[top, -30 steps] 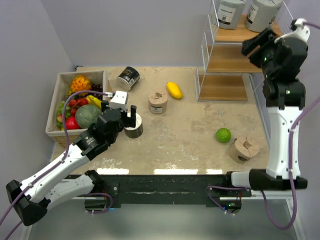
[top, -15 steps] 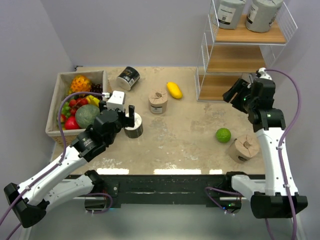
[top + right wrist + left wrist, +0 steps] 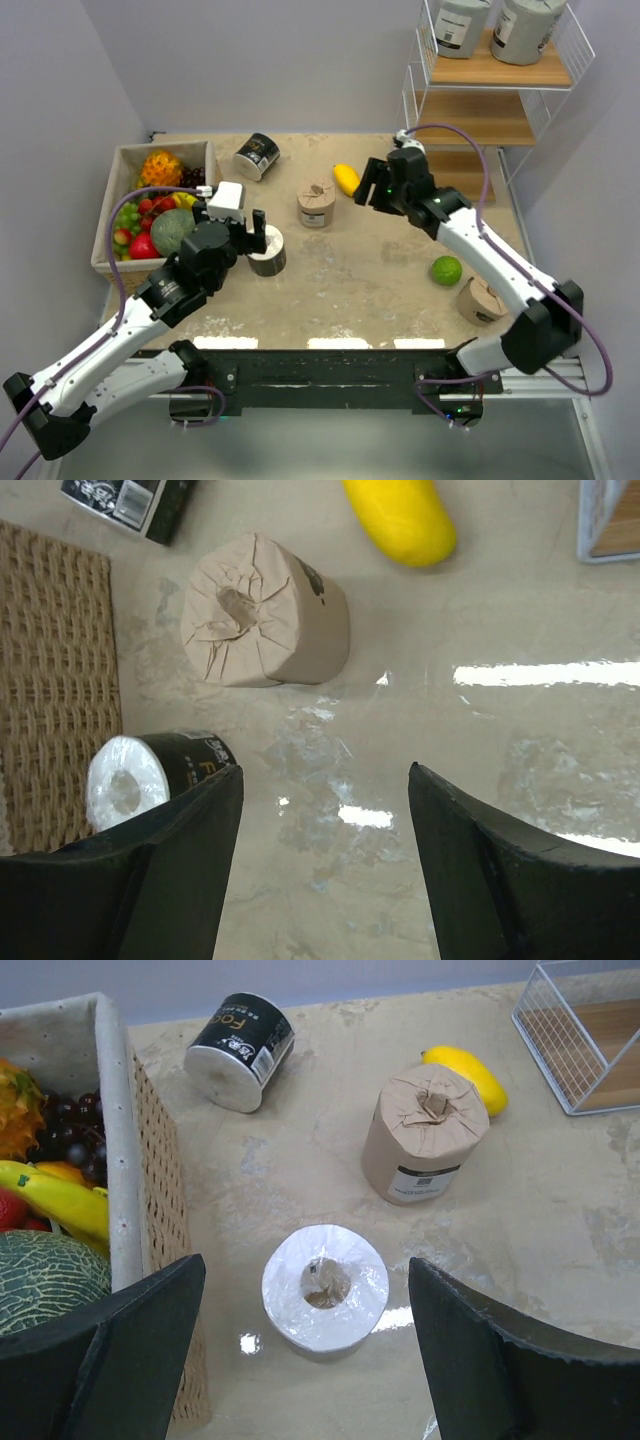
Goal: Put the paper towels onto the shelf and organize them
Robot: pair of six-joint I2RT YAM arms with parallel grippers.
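Our left gripper [image 3: 305,1263] is spread wide. The upright black roll [image 3: 325,1287] stands on the table, below and beyond its fingers [image 3: 120,1345], so we see no contact. Our right gripper [image 3: 325,772] is also wide open and empty, hanging over bare table [image 3: 520,780]. In its wrist view a tan roll [image 3: 265,625] sits at 11 o'clock and the yellow fruit [image 3: 400,520] at about 12 to 1 o'clock.

From above, the shelf [image 3: 480,120] stands at the table's 1 o'clock corner, with one grey roll [image 3: 463,25] and a second grey roll [image 3: 527,28] on its top board. A second black roll [image 3: 257,156] lies on its side at 11 o'clock, near the fruit box [image 3: 110,195]. The other tan roll [image 3: 480,300] lies at 4 o'clock, partly behind the right arm and near the green fruit [image 3: 447,270].

A second ago the right gripper was up by the shelf's top board, and half a second ago it was down by the lowest one. It has since swung to the middle of the table. The left gripper has barely shifted above its black roll, and every roll lies where it lay.
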